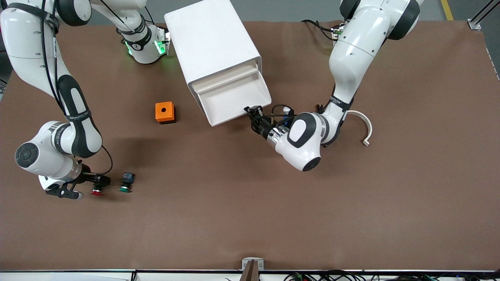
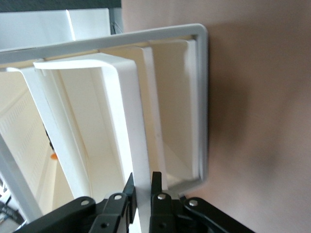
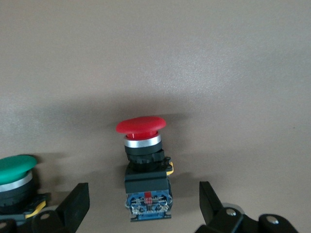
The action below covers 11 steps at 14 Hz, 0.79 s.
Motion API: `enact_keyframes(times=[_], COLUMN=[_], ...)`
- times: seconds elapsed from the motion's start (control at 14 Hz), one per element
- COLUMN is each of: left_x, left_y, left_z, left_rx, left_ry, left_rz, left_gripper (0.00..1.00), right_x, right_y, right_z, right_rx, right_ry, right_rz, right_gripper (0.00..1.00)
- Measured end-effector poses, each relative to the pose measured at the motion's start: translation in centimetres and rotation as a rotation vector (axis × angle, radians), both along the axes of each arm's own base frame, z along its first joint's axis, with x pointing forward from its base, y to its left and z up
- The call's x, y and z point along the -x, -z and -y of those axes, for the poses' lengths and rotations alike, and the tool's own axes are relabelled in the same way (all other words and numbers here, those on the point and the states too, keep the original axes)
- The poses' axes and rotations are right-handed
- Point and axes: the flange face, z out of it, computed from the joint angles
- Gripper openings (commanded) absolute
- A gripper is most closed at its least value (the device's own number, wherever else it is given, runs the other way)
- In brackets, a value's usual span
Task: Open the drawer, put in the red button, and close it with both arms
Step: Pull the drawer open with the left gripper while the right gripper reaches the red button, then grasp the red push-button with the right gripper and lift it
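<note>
Across the front view, a white cabinet [image 1: 213, 43] is being shown lying on the brown table [image 1: 250, 218], its drawer [image 1: 234, 99] pulled partly out. The drawer's front edge is being pinched by the left gripper [image 1: 252, 113]. Toward the right arm's end of the table, nearer the camera, the red button [image 1: 96, 191] is lying just beside a green button [image 1: 125, 188], with the right gripper [image 1: 93, 183] around it. An orange cube [image 1: 165, 112] is sitting near the cabinet.

From the left wrist view, the left gripper [image 2: 142, 191] is being seen pressed together on the drawer's thin wall [image 2: 138, 145].

From the right wrist view, the red button [image 3: 143, 165] is being framed between spread fingers [image 3: 77, 204]. It is being judged light and rigid, with a smooth, possibly slippery domed cap; the squarer black body is likely the better place to be gripped.
</note>
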Motion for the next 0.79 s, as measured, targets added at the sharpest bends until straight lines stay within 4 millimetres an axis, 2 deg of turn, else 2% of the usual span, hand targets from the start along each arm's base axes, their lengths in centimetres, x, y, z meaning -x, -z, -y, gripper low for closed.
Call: enact_keyframes(times=[0.07, 0.14, 0.29, 0.36, 0.43, 0.57, 0.64, 0.71, 0.79], left_x=[-0.6, -1.0, -1.3, -1.6, -2.1, -2.7, -3.1, -3.7, -4.4], left_y=[-0.1, -0.2, -0.3, -0.3, -0.2, -0.2, -0.4, -0.6, -0.8], left_z=[-0.4, -0.6, -0.8, -0.9, -1.2, -1.8, -2.2, -2.8, -3.6], left_rx=[0.004, 0.007, 0.014, 0.021, 0.028, 0.034, 0.035, 0.037, 0.039], left_ry=[-0.014, -0.023, -0.027, -0.033, -0.044, -0.056, -0.064, -0.075, -0.089], left_rz=[0.015, 0.028, 0.041, 0.061, 0.088, 0.106, 0.111, 0.116, 0.122], left_gripper=[0.02, 0.07, 0.33, 0.42, 0.59, 0.62, 0.63, 0.64, 0.72], right_x=[0.1, 0.1, 0.2, 0.3, 0.3, 0.3, 0.3, 0.3, 0.3], right_y=[0.2, 0.5, 0.9, 1.0, 1.1, 1.1, 1.1, 1.1, 1.1], right_z=[-0.1, -0.2, -0.4, -0.4, -0.4, -0.4, -0.5, -0.4, -0.4], right_rx=[-0.001, -0.002, -0.003, -0.003, -0.003, -0.004, -0.004, -0.004, -0.004], right_ry=[-0.001, -0.003, -0.004, -0.004, -0.004, -0.004, -0.005, -0.005, -0.005], right_rz=[-0.004, -0.008, -0.014, -0.016, -0.018, -0.019, -0.019, -0.019, -0.019], right_gripper=[0.93, 0.89, 0.8, 0.72, 0.53, 0.14, 0.05, 0.02, 0.01])
